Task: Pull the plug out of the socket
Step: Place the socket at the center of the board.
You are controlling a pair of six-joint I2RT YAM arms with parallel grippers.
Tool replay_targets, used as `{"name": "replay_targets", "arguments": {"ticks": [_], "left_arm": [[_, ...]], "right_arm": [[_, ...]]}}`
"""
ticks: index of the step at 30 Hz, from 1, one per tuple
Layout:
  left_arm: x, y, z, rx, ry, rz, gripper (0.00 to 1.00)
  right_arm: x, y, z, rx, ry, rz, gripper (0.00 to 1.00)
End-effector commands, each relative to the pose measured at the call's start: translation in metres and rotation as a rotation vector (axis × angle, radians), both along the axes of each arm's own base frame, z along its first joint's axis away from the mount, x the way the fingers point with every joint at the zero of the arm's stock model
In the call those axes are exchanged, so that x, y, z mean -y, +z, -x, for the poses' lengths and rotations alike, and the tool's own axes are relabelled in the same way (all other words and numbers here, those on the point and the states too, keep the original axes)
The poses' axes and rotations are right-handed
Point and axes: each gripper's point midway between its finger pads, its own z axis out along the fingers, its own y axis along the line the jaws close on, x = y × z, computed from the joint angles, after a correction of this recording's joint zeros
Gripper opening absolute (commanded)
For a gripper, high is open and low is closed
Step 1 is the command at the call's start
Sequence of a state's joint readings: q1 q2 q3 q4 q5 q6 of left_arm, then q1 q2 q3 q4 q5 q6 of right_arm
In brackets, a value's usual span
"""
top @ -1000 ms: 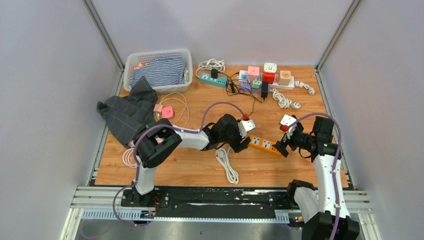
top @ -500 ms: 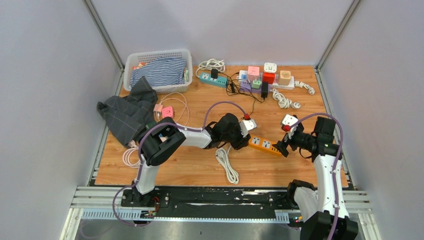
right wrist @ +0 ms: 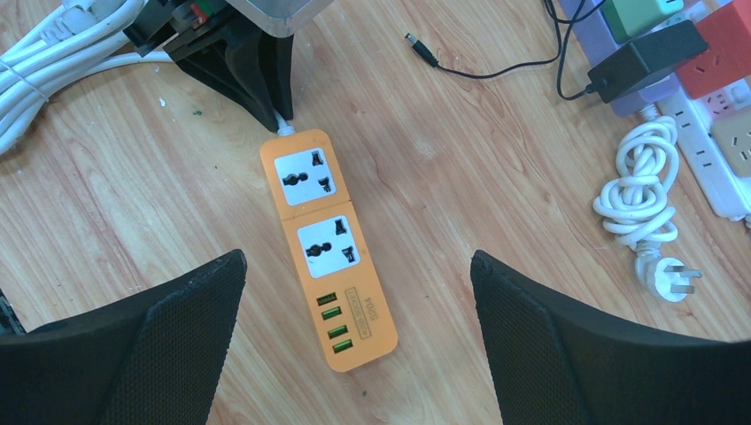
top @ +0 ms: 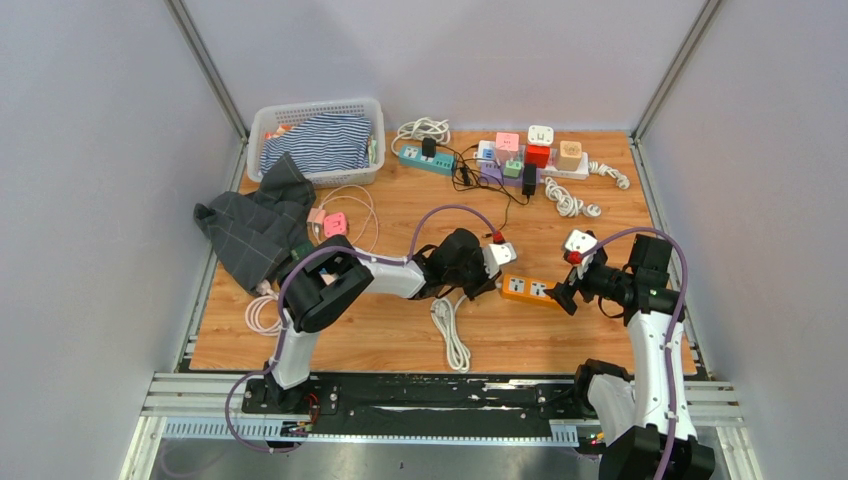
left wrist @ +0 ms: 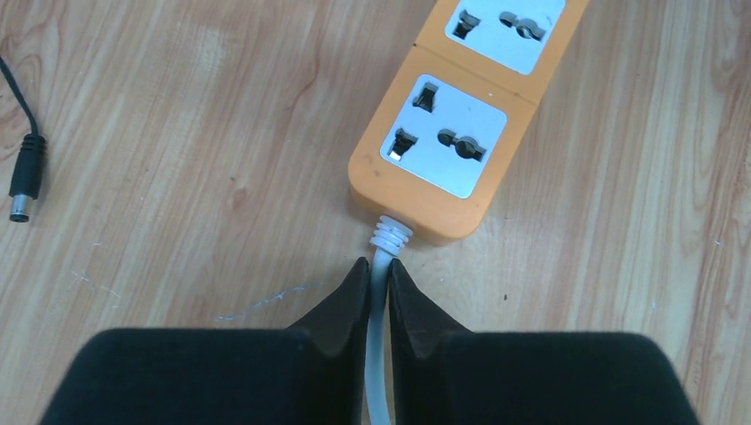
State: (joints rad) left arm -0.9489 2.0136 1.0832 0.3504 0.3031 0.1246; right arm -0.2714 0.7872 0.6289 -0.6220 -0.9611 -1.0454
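An orange socket strip (top: 527, 289) lies flat on the wooden table, and both of its outlets (left wrist: 447, 146) are empty, with no plug in them. Its white cord (left wrist: 381, 257) leaves the left end. My left gripper (left wrist: 379, 266) is shut on that cord just behind the ribbed collar, and its black fingers (right wrist: 257, 84) show at the strip's end in the right wrist view. Above the strip's USB end (right wrist: 350, 328), my right gripper (right wrist: 356, 261) hangs open wide and touches nothing.
The cord's coiled length (top: 450, 325) lies near the left arm. A loose black barrel connector (left wrist: 25, 173) rests on the wood. Further strips with cube adapters and black plugged-in adapters (top: 529, 178) line the back. A basket (top: 262, 120) and a grey cloth (top: 255, 230) sit back left.
My left gripper's jaws have closed onto the white cord at the strip's end. The strip has turned slightly. The right arm has hardly moved.
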Motion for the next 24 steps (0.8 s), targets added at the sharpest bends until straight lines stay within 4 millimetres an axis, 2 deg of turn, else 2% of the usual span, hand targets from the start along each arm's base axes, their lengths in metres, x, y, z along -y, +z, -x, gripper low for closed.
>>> {"name": "replay_targets", "arguments": {"ticks": [1, 7, 14, 24], "left_arm": [[-0.003, -0.010, 0.012, -0.005, -0.033, -0.041, 0.09], [-0.004, -0.005, 0.014, 0.002, -0.032, -0.034, 0.00], [-0.007, 0.004, 0.011, 0.013, -0.007, -0.026, 0.00], [-0.018, 0.028, 0.002, 0.008, 0.073, 0.016, 0.00]], "right_arm": [[-0.004, -0.004, 0.008, -0.013, 0.016, -0.027, 0.97], [-0.004, -0.002, 0.008, -0.008, 0.020, -0.030, 0.97], [-0.005, -0.001, 0.009, -0.003, 0.024, -0.032, 0.97], [-0.006, -0.001, 0.010, -0.005, 0.030, -0.035, 0.97]]}}
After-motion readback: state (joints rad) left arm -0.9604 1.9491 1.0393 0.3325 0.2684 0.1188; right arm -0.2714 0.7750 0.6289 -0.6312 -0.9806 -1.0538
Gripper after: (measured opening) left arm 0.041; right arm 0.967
